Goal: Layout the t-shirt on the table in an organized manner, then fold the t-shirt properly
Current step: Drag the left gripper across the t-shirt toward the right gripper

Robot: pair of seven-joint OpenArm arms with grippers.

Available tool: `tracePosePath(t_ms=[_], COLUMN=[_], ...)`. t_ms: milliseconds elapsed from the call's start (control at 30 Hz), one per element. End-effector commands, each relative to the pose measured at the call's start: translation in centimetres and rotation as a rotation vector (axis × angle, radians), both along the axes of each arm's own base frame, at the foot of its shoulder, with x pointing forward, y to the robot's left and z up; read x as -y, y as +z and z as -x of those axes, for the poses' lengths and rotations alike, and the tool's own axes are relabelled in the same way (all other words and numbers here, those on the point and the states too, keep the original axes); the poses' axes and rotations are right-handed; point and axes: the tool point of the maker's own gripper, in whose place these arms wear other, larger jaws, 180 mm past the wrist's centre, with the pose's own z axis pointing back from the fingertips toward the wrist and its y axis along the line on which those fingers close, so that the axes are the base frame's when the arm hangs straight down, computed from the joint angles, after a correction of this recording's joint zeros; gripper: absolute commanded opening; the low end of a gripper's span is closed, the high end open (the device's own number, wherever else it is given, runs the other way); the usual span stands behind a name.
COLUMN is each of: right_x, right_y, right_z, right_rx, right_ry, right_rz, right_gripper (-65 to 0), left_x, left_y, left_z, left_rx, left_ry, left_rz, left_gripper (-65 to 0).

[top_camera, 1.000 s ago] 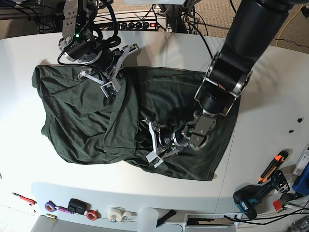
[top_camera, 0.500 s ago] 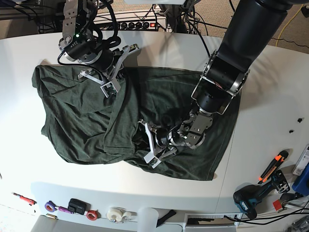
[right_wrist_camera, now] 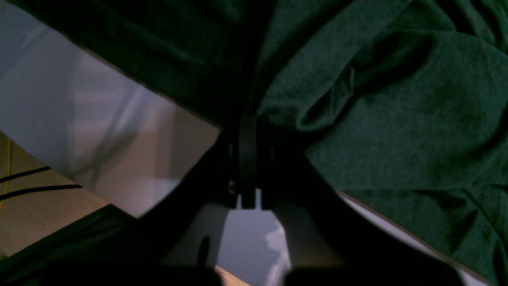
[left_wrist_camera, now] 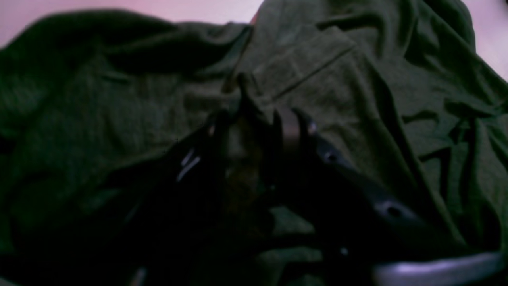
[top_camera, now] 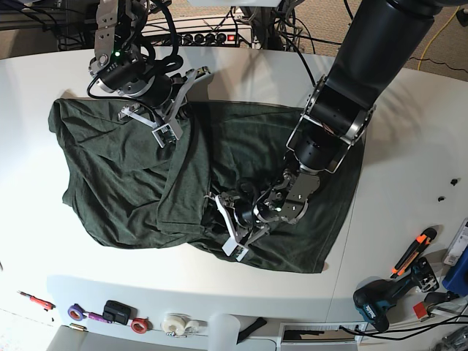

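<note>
Base view: the t-shirt (top_camera: 131, 175), dark green heathered soft cloth, lies rumpled across the table (top_camera: 409, 131), which is white and smooth w/ rounded edges. One diagonal fold runs down the shirt's middle. My right gripper (top_camera: 170, 117) sits at the shirt's top edge, fingers pressed together, cloth bunched at the tips. My left gripper (top_camera: 232, 227) lies low on the shirt near its front hem, white fingers apart, wrinkles gathered betw. them. Tools and tape rolls (top_camera: 175, 323) along the near edge, a drill (top_camera: 376, 303) at lower right.

Left wrist view: dim, blurry. Green cloth fills the frame, a stitched hem (left_wrist_camera: 301, 67) runs diagonally. My dark fingers (left_wrist_camera: 305, 127) stand apart w/ a fold betw. them; can't tell if they actually pinch it.

Right wrist view: jaws shut on a pinch of shirt edge (right_wrist_camera: 317, 115), lifted off the table; white top shows underneath. Lower gripper body is black shadow, no detail.

Vs a sec ago: left gripper has slid further toward the shirt's middle fold; right gripper unchanged.
</note>
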Motion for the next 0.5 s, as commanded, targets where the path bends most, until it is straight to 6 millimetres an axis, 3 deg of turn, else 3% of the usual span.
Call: tracePosePath(t_ms=[0,200,467], right_x=[-0.3,-0.3,-0.3], right_y=[1.0,1.0,1.0], right_z=[-0.6,-0.6,-0.6], right_rx=[0.046,0.046,0.048], right_ry=[0.01,0.01,0.01], right_rz=[-0.013,-0.013,-0.015], right_gripper=[-65.0,-65.0,-65.0], left_x=[0.9,0.4,1.8], left_y=[2.6,1.8,1.8], left_z=[-1.5,-1.5,-0.2], left_rx=[0.049,0.003,-0.08], left_ry=[0.008,0.06,0.056], left_rz=[0.043,0.039,0.143], left_gripper=[-44.4,-44.4,-44.4])
